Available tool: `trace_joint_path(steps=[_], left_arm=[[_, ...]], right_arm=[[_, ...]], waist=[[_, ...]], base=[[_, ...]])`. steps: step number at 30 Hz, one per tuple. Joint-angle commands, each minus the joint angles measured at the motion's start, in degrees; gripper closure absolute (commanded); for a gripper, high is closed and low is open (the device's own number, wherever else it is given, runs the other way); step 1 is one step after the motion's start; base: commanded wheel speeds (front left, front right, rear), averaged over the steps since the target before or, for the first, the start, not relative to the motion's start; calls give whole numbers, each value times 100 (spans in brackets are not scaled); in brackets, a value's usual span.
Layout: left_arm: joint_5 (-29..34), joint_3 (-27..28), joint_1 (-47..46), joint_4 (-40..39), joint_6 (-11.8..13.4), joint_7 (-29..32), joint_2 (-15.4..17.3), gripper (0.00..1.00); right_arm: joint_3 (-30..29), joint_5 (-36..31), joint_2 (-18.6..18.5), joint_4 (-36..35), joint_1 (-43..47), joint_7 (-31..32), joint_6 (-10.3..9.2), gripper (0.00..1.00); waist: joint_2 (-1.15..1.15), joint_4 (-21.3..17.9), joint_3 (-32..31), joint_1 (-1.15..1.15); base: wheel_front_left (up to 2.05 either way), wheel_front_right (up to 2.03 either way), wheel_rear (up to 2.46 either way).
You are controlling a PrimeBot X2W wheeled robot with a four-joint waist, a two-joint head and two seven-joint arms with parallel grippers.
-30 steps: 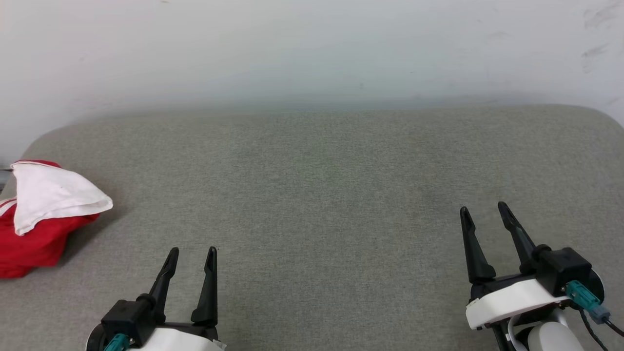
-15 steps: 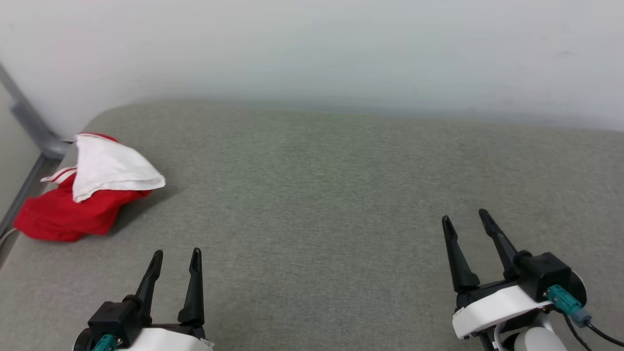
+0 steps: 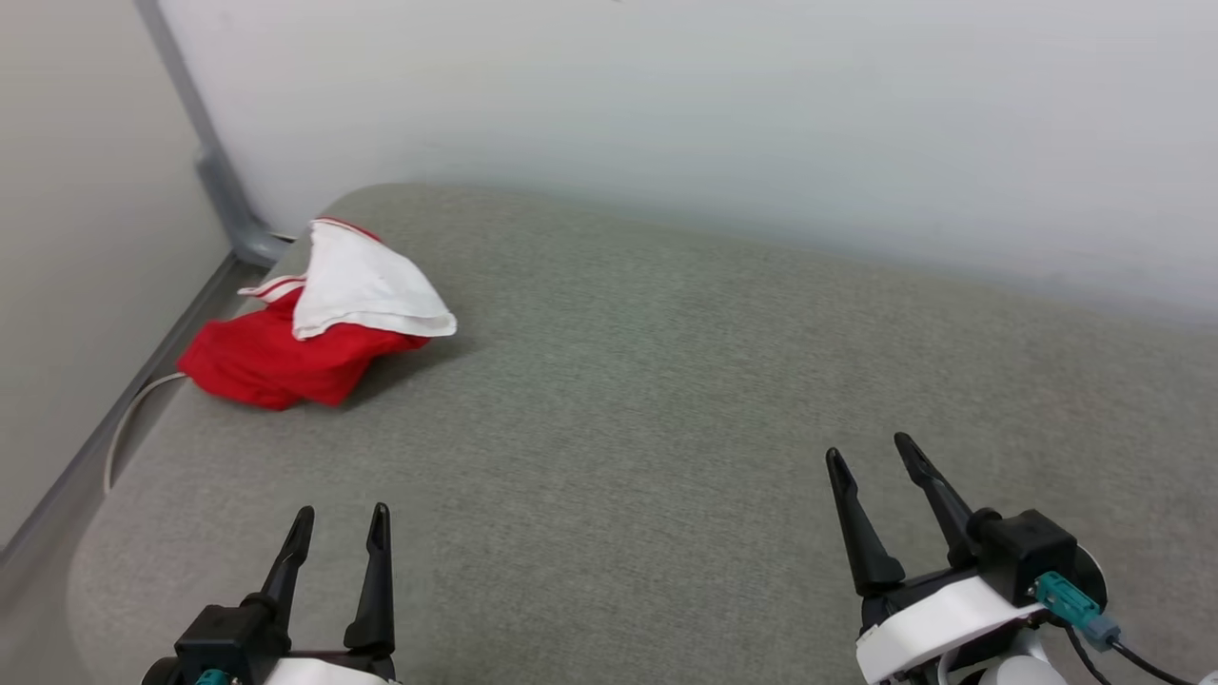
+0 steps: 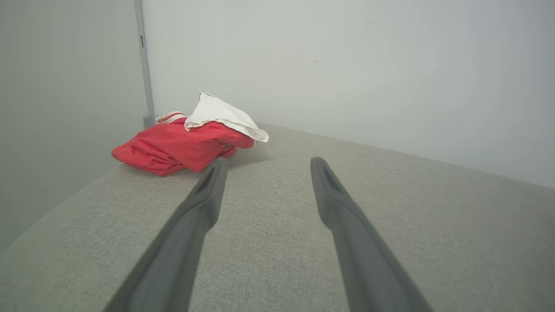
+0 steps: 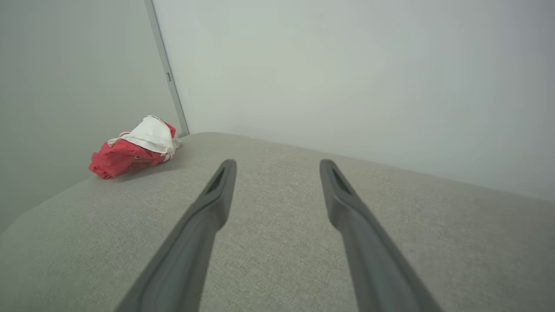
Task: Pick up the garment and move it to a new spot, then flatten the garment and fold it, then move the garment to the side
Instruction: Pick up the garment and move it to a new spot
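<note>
1. Lying in a crumpled heap at the far left corner of the grey fabric-covered table (image 3: pixel 666 381), the red jersey garment (image 3: pixel 276 360) has a white sleeve draped over its top, and a strip of red-white stripe trim shows at its far side.
2. The heap sits close to the table's left edge, and no fingers touch it.
3. The left gripper (image 3: pixel 341 514) hangs over the near left part of the table, well apart from the garment. Its two dark fingers are spread, with nothing between them.
4. In the left wrist view the left gripper (image 4: pixel 267 162) points toward the garment (image 4: pixel 173 147), which lies just left of the fingers' line.
5. The right gripper (image 3: pixel 869 447) is over the near right part of the table, fingers likewise spread and empty.
6. In the right wrist view the right gripper (image 5: pixel 278 162) shows the garment (image 5: pixel 125 158) far off to the left.
7. A pale wall (image 3: pixel 666 95) runs behind the table's far edge. A grey metal post (image 3: pixel 205 143) stands in the room corner beyond the garment, and a thin white cable (image 3: pixel 124 419) curves along the table's left edge.
</note>
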Motion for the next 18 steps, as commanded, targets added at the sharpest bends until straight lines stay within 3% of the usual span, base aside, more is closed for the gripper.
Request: trace_joint_path(steps=[1,10,18], left_arm=[[13,15,61,-22,-13,-16,31,0],[106,-73,186,-157,-13,-16,90,0],[-135,-71,226,-126,-13,-16,83,0]], right_arm=[[50,52,-5,8,83,-13,-4,0],[109,141,-6,21,142,-13,-4,0],[133,139,-5,-3,92,-14,-4,0]], waist=[[0,191,-81,0],[0,566,-213,0],[0,607,-153,0]], base=[[0,0,0],[0,0,0],[0,0,0]])
